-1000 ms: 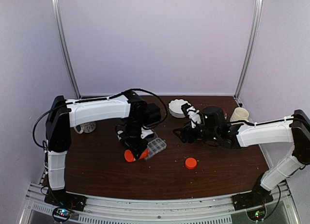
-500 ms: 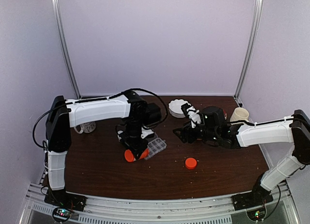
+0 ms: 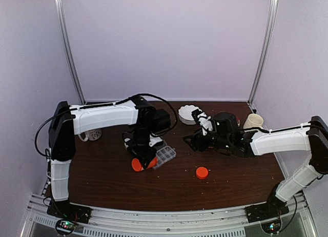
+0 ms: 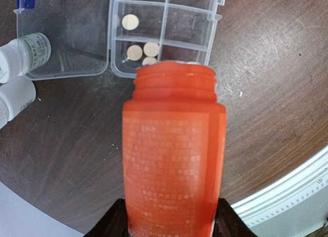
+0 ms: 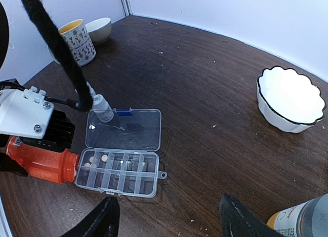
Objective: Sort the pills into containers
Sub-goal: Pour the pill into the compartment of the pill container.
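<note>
A clear organizer box (image 4: 214, 22) lies open on the dark table, its lid (image 4: 66, 37) flat to the left. Several pale pills (image 4: 135, 53) sit in two end compartments. My left gripper (image 4: 171, 224) is shut on an uncapped orange bottle (image 4: 174, 155), tipped with its mouth over the box's near edge. From above, the bottle (image 3: 137, 164) points at the organizer (image 3: 165, 156). In the right wrist view the organizer (image 5: 117, 174) lies ahead, pills (image 5: 104, 158) at its left end. My right gripper (image 5: 171, 219) is open and empty, hovering right of the box (image 3: 192, 142).
Two small white bottles (image 4: 28, 51) lie beside the lid. An orange cap (image 3: 202, 172) rests near the front middle. A white scalloped bowl (image 5: 291, 98) stands at the back, a patterned mug (image 5: 77, 41) and a small bowl (image 5: 98, 29) at the far left, a cream cup (image 3: 253, 121) far right.
</note>
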Available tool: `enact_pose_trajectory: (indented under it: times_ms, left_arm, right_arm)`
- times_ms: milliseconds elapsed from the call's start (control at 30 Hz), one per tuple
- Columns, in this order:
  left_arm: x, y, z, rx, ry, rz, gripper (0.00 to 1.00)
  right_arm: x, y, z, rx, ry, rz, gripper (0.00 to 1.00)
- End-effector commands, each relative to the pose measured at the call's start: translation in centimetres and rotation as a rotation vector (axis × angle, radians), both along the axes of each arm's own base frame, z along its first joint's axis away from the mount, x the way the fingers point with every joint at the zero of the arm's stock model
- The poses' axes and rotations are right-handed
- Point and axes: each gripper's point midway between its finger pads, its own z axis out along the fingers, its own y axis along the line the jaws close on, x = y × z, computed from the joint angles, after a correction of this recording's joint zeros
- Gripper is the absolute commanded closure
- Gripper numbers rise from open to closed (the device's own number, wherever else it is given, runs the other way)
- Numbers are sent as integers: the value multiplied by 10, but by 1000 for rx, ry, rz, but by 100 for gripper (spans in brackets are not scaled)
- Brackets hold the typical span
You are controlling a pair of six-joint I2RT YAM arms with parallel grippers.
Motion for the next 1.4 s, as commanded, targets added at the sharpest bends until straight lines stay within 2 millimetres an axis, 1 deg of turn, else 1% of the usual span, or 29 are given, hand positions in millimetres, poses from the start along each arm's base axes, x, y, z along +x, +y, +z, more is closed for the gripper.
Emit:
enact_pose_trajectory:
  times_ms: [0, 100, 133, 233, 300, 367, 433, 467, 567, 633, 700, 733, 833, 900, 933, 1000, 1067, 1133, 1167, 1267, 1300, 1367]
  left_arm:
    - [0, 2, 0, 21, 11, -10, 100]
    - [0, -4, 7, -14, 1, -17, 100]
    - [2, -4, 6, -16, -8, -20, 100]
    - [2, 3, -4, 26, 16, -12, 100]
    - [-1, 0, -3, 12, 22, -15, 100]
    - [2, -4, -1, -18, 4, -17, 100]
    - [1, 2, -4, 13, 21, -10, 100]
    - [0, 3, 0, 30, 26, -8, 100]
    - [5, -8, 15, -19, -11, -22, 100]
    - [7, -7, 7, -13, -10, -24, 100]
    - [2, 2, -2, 47, 27, -23, 100]
    - [1, 2, -3, 51, 29, -25, 100]
    - [4, -3, 3, 22, 7, -27, 100]
    - [4, 1, 5, 41, 5, -25, 100]
    - [4, 2, 9, 53, 4, -22, 100]
    - [6, -1, 16, 26, -17, -25, 100]
    - [6, -2, 13, 23, -14, -30, 100]
    - [3, 2, 3, 48, 13, -27, 100]
    - [1, 2, 1, 58, 27, -27, 100]
    - [2, -9, 7, 5, 10, -33, 100]
    - [4, -9, 7, 3, 4, -32, 100]
    - [5, -6, 5, 24, 2, -35, 100]
  right_arm:
    - [5, 2, 7, -3, -16, -8, 31]
    - [5, 2, 7, -4, -19, -7, 31]
    - [5, 2, 8, -3, -18, -7, 31]
    - [5, 2, 8, -4, -17, -6, 31]
    - [5, 1, 7, -5, -17, -9, 31]
    - [5, 1, 8, -5, -19, -9, 31]
    - [5, 2, 8, -4, -17, -7, 31]
    - [5, 2, 7, -5, -18, -8, 31]
    - [5, 2, 8, -3, -19, -7, 31]
    - [5, 2, 8, -2, -19, -5, 31]
    - [4, 2, 8, -5, -19, -6, 31]
    - [4, 1, 8, -7, -20, -6, 31]
    - [4, 1, 9, -6, -22, -9, 31]
    - [4, 1, 8, -6, -21, -7, 31]
    - [4, 1, 8, -6, -21, -7, 31]
    - [4, 1, 9, -4, -21, -7, 31]
    - [4, 2, 9, -1, -20, -4, 31]
    - [4, 2, 9, 0, -17, -2, 31]
    - [4, 2, 9, -2, -18, -3, 31]
    - [4, 2, 9, 1, -19, -2, 31]
    - [4, 3, 9, 3, -19, 0, 31]
    - [2, 4, 8, 10, -13, 12, 36]
